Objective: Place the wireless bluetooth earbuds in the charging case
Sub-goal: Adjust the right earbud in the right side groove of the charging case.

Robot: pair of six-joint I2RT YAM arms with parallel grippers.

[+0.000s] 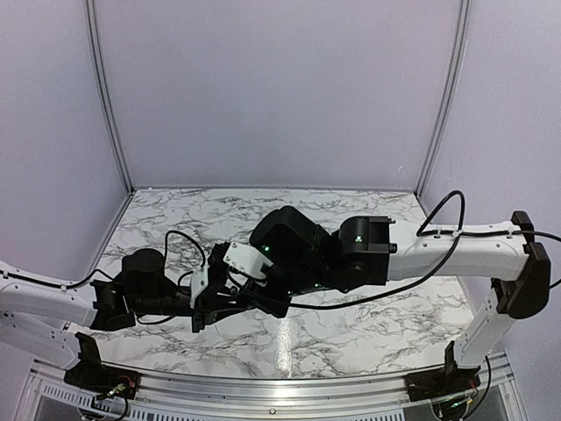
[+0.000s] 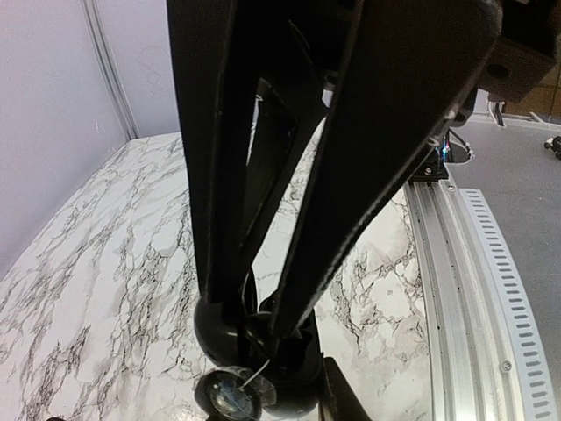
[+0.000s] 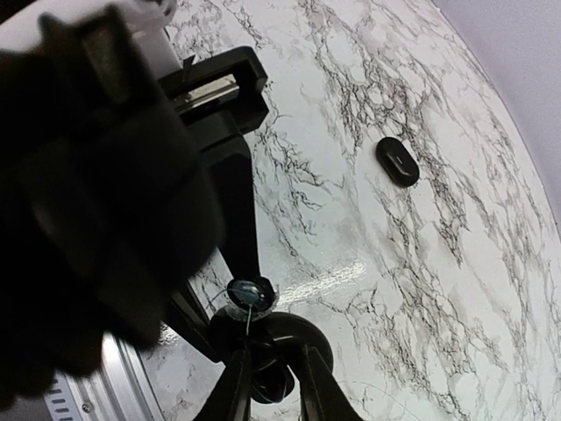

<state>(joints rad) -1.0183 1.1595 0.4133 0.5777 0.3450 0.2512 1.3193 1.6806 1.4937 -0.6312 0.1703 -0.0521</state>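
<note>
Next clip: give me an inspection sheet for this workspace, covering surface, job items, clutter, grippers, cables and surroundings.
Surface: marble table, bare where visible; the arms hide its centre.
Job's things: round black charging case with a clear disc at its edge; one small black oval piece, possibly an earbud, lies apart on the marble. No other earbuds seen.
Clutter: nothing seen.
Grippers: left gripper fingers appear closed on the case; right gripper is at the same case, grip unclear.
Cables: black cable arcs above the right arm; a cable loop sits by the left wrist.
Surroundings: lilac walls; metal rail along the near edge.
</note>
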